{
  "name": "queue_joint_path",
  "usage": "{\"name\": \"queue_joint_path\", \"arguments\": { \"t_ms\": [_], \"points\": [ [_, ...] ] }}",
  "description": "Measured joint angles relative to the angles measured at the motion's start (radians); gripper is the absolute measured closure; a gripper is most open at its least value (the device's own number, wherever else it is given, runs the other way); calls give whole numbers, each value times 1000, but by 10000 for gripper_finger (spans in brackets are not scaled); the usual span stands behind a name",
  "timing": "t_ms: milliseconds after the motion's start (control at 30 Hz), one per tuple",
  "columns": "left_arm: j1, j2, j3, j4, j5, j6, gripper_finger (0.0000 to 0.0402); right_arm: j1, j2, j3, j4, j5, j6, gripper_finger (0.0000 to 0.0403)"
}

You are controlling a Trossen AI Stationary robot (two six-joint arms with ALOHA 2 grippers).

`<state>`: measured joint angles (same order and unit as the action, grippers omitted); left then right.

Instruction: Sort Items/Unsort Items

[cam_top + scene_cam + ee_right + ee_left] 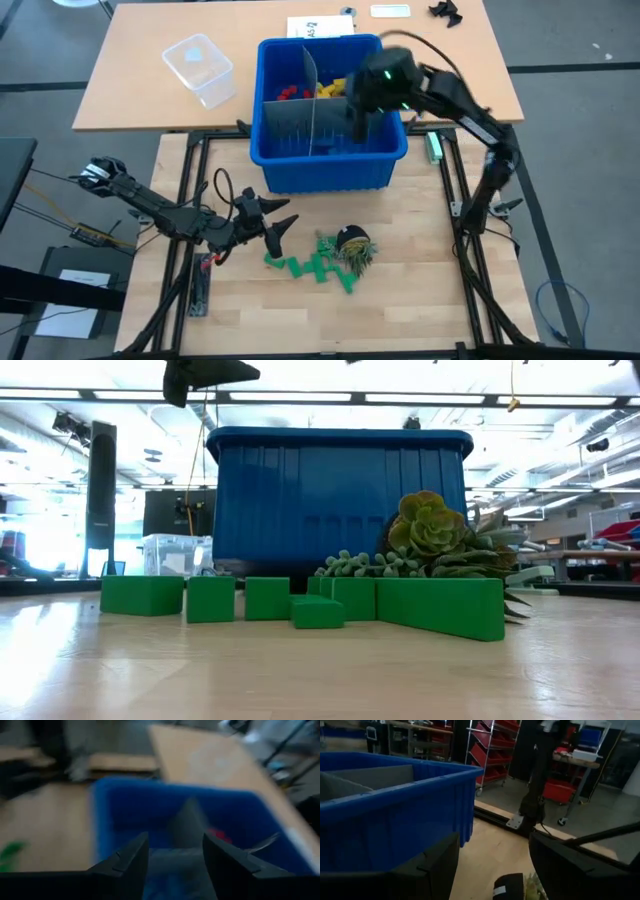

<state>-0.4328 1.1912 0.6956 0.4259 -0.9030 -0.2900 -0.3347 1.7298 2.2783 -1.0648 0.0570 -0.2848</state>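
Observation:
Several green blocks (310,268) lie flat on the wooden table in a loose row, also seen in the low view (300,600). Red blocks (290,92) and yellow blocks (333,87) lie in separate compartments of the blue bin (325,165), split by grey dividers (312,95). My left gripper (285,232) hovers open just left of the green blocks, its fingers pointing level toward the table's right side (492,865). My right gripper (358,125) hangs open over the bin's right half, with nothing between its fingers (175,847).
A small artificial plant in a black pot (352,245) lies beside the green blocks. A clear plastic tub (200,68) stands on the far table left of the bin. Bare wood lies near the table's front edge (400,310).

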Motion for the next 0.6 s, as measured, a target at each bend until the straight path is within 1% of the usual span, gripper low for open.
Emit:
{"name": "queue_joint_path", "arguments": {
  "t_ms": [167, 300, 400, 467, 600],
  "points": [
    [-1, 0, 0, 16, 67, -53, 154, 184, -118, -67, -171, 18, 149, 218],
    [9, 0, 0, 34, 94, -46, 153, 349, -193, -180, -222, 136, 277, 218],
    [14, 5, 12, 2, 143, -30, 153, 476, -253, -310, -214, 236, 376, 218],
    [15, 25, 51, -46, 173, -21, 154, 554, -292, -413, -195, 292, 442, 218],
    [15, 120, 184, -213, 209, 50, 154, 684, -355, -657, -114, 376, 573, 218]
  ]
}}
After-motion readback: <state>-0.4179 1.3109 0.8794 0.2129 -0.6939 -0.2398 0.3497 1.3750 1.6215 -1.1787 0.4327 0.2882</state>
